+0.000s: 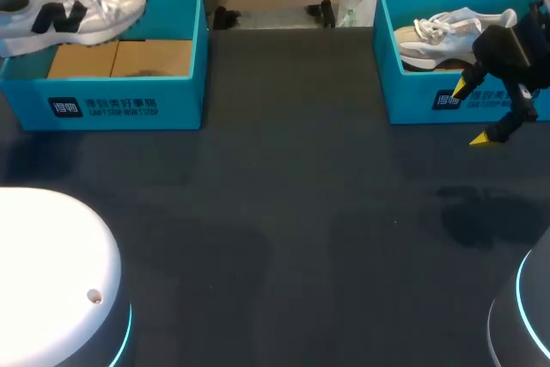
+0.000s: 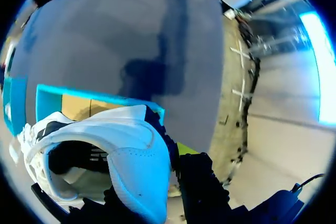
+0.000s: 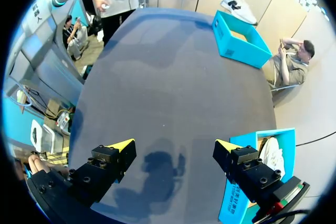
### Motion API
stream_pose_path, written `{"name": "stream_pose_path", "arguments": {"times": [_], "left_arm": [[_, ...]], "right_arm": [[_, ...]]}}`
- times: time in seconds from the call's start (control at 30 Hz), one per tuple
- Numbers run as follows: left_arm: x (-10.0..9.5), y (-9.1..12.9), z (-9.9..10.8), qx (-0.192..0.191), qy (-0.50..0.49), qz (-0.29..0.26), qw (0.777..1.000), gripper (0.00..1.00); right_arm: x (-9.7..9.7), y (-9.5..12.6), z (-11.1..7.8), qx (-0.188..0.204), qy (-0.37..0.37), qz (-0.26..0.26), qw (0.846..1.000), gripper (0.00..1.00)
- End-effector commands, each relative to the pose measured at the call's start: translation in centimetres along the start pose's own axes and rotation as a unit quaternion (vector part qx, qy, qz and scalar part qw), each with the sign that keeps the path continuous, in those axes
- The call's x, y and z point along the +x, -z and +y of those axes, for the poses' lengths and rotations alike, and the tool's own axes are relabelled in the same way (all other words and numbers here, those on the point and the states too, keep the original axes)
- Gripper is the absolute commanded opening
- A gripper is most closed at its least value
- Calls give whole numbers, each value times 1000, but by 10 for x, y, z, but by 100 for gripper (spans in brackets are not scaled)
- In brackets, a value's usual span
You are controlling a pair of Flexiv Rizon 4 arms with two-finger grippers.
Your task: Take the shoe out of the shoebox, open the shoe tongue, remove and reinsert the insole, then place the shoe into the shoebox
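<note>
At the table's (image 1: 292, 212) ten o'clock, the white shoe (image 1: 73, 8) hangs over the left box (image 1: 129, 105), its heel clamped in the left gripper (image 2: 134, 182); at two o'clock the right gripper (image 3: 173, 148) hovers wide open, empty, beside the right box (image 1: 412, 105) holding another shoe (image 1: 447, 32).

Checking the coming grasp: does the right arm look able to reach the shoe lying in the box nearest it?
Probably yes. The right pincer hangs open just outside the near wall of the box, which has no lid, and nothing covers the shoe; it would have to clear that wall.
</note>
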State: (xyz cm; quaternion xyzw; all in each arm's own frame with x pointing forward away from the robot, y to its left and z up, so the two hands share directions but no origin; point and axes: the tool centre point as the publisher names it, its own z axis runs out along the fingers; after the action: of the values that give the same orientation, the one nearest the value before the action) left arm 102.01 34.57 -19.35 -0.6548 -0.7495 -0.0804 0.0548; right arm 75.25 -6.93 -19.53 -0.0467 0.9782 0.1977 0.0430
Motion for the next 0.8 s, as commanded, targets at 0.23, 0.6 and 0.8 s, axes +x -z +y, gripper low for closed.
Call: {"name": "stream_pose_path", "arguments": {"times": [0.23, 0.6, 0.8], "left_arm": [[-9, -2, 1, -52, -215, 17, 975, 0], [-12, -6, 6, -25, -175, 1, 984, 0], [-13, -1, 8, -24, -152, -11, 988, 0]], "right_arm": [[-1, -1, 0, 1, 0, 1, 1000, 100], [-1, -1, 0, 1, 0, 1, 1000, 100], [-1, -1, 0, 1, 0, 1, 1000, 100]]}}
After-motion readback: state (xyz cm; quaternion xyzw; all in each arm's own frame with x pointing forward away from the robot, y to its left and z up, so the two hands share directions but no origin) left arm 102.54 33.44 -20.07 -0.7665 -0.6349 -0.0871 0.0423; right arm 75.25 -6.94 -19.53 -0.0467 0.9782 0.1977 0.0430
